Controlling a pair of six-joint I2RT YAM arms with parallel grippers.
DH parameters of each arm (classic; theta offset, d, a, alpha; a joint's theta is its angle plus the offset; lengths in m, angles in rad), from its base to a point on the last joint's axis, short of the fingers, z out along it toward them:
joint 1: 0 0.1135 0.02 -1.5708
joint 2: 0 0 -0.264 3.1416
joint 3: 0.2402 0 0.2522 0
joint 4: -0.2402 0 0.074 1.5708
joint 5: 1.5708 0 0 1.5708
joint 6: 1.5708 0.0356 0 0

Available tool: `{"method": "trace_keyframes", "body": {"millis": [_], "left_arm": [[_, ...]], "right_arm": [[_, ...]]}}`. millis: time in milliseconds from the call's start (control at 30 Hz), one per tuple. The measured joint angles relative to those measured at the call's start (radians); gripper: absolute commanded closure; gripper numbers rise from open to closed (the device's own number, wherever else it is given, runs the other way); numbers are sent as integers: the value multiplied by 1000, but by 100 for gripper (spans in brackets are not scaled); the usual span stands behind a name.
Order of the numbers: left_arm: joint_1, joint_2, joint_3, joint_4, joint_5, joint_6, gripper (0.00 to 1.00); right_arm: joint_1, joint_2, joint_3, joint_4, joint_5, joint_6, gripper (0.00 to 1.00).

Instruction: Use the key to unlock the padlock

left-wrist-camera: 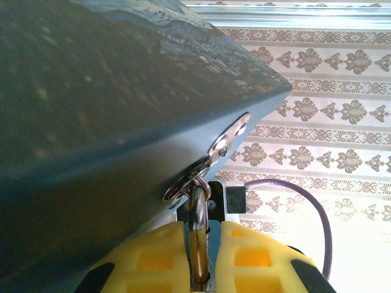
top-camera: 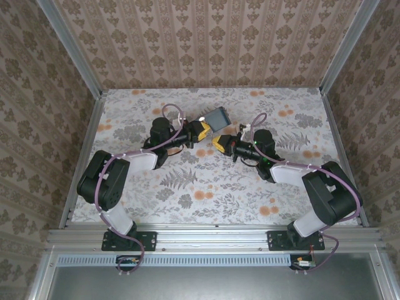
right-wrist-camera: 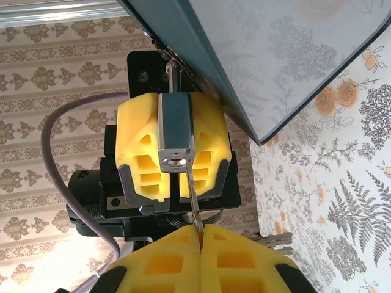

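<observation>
The padlock (right-wrist-camera: 176, 131) hangs by its shackle (left-wrist-camera: 198, 210) from the hasp of the dark blue tin (left-wrist-camera: 110, 110). My left gripper (left-wrist-camera: 204, 231) is shut on the padlock, its yellow fingers (right-wrist-camera: 139, 143) on either side of the body. The keyhole faces my right gripper (right-wrist-camera: 200, 232), which is shut on the thin key (right-wrist-camera: 194, 201). The key's tip sits at the keyhole's edge; how far in it is cannot be told. In the top view the left gripper (top-camera: 201, 132) and right gripper (top-camera: 219, 145) meet nose to nose just below the tin (top-camera: 217, 117).
The tin is lifted and tilted above the floral table (top-camera: 206, 194). Patterned walls and metal rails (top-camera: 81, 156) box in the table.
</observation>
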Motion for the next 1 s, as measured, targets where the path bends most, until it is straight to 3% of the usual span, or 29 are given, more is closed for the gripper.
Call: {"method": "trace_keyframes", "body": {"millis": [1000], "left_arm": [[0, 19, -16, 62, 13, -12, 100]], "right_arm": [[12, 0, 0, 0, -7, -8, 100]]}}
